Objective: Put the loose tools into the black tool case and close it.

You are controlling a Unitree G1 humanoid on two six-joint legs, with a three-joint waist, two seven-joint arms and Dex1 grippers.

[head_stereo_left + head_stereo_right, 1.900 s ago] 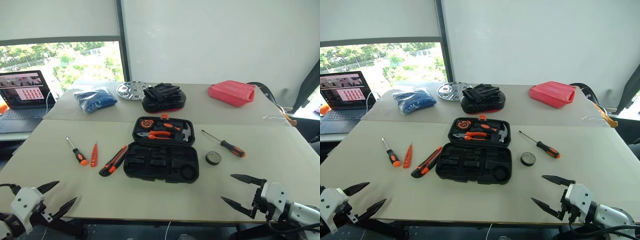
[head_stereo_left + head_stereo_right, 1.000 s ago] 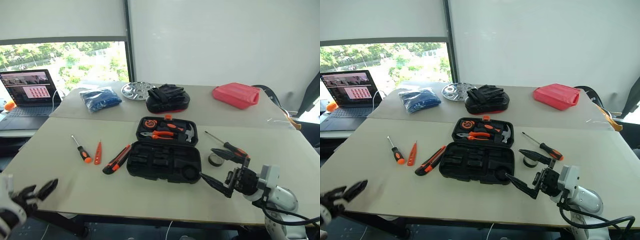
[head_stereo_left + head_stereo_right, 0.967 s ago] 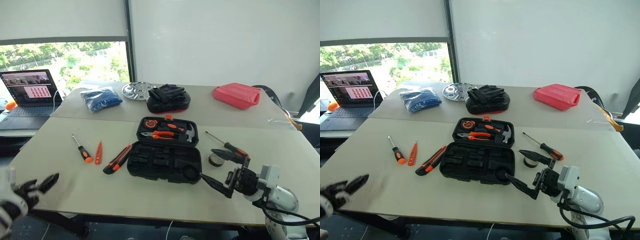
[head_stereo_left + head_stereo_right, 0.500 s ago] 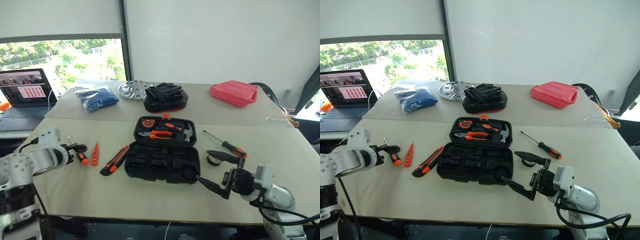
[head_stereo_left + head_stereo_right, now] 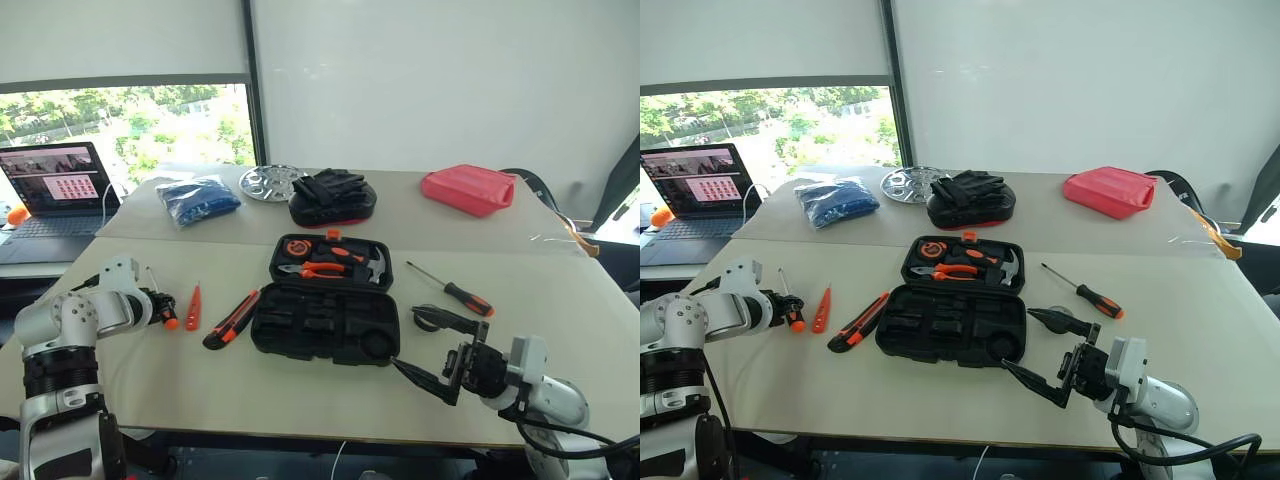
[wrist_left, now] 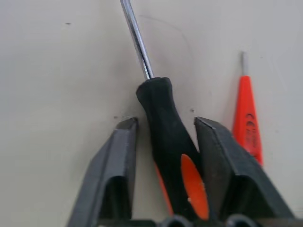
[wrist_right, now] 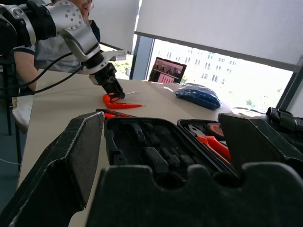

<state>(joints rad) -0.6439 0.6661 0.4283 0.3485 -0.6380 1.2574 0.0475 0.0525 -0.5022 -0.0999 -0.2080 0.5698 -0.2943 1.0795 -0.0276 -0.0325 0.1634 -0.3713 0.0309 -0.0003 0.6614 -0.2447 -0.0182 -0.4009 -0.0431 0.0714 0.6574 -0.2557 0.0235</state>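
Left gripper [image 6: 163, 142] pinching the short screwdriver [image 6: 168, 137], tester pen [image 6: 247, 120] at its 3 o'clock. Right gripper [image 5: 432, 350] spread wide. No readable writing anywhere.

Matt black case [image 5: 325, 325]; shiny screwdriver shaft [image 6: 137, 40]

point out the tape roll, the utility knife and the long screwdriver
tape roll [image 5: 427, 318], left eye view, its rim behind the right hand's upper finger
utility knife [image 5: 230, 320], left eye view, mid-body
long screwdriver [image 5: 1097, 298], right eye view, its handle
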